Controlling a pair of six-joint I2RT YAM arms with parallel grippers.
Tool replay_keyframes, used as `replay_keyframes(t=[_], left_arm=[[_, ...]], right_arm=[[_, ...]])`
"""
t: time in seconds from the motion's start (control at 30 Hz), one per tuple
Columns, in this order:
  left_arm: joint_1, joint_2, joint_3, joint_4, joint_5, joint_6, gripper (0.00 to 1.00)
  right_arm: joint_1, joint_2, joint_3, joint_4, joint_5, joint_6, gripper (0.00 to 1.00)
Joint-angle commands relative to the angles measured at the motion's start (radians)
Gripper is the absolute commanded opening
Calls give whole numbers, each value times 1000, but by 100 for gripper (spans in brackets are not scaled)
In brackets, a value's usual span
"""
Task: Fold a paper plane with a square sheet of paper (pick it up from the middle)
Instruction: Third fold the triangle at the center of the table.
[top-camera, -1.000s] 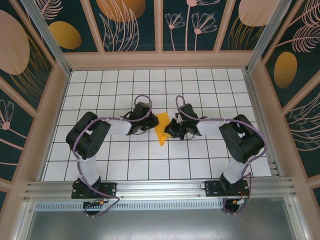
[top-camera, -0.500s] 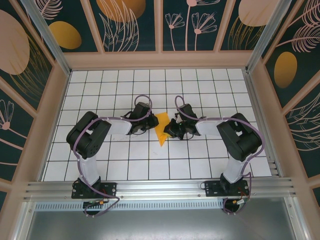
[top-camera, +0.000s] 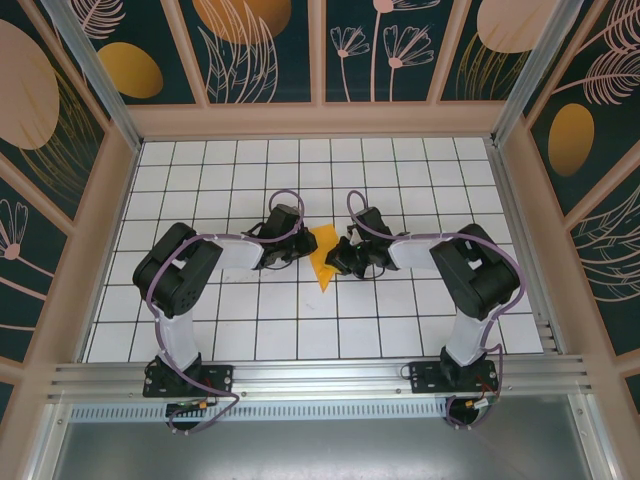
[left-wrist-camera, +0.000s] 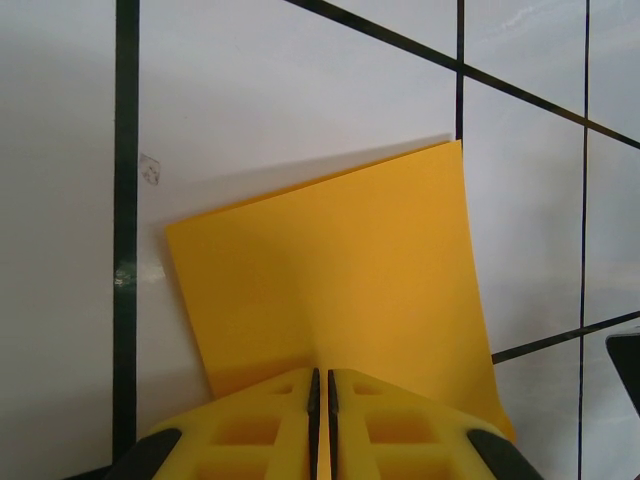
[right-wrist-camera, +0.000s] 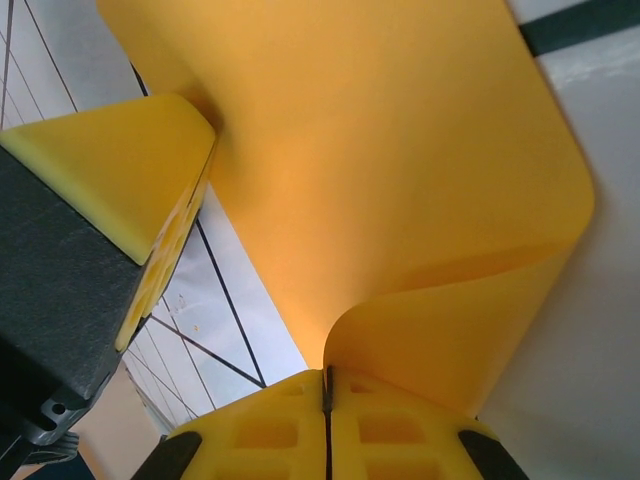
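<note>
Apparently right end effector (right-wrist-camera: 327, 396) crept leftward

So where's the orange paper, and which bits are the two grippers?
square sheet of paper (top-camera: 323, 260): top view, middle of the orange sheet.
left gripper (left-wrist-camera: 320, 380): left wrist view, between its closed fingertips.
right gripper (right-wrist-camera: 327, 378): right wrist view, between its closed fingertips.

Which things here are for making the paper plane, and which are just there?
For the job: thin orange-yellow paper sheet; left gripper, pressing on it, and right gripper, pinching it.
Just there: white gridded table; dark flower-painted walls.
</note>
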Motion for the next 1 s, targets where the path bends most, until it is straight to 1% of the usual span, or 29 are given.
replay_keyframes(t=[0.0,0.97], left_arm=[[-1,31,7,-30,11,14,15],[-2,33,0,-19,23,14,15]], right_arm=[[8,16,32,-2,11,-30,8],[12,48,46,-11,24,-58,9]])
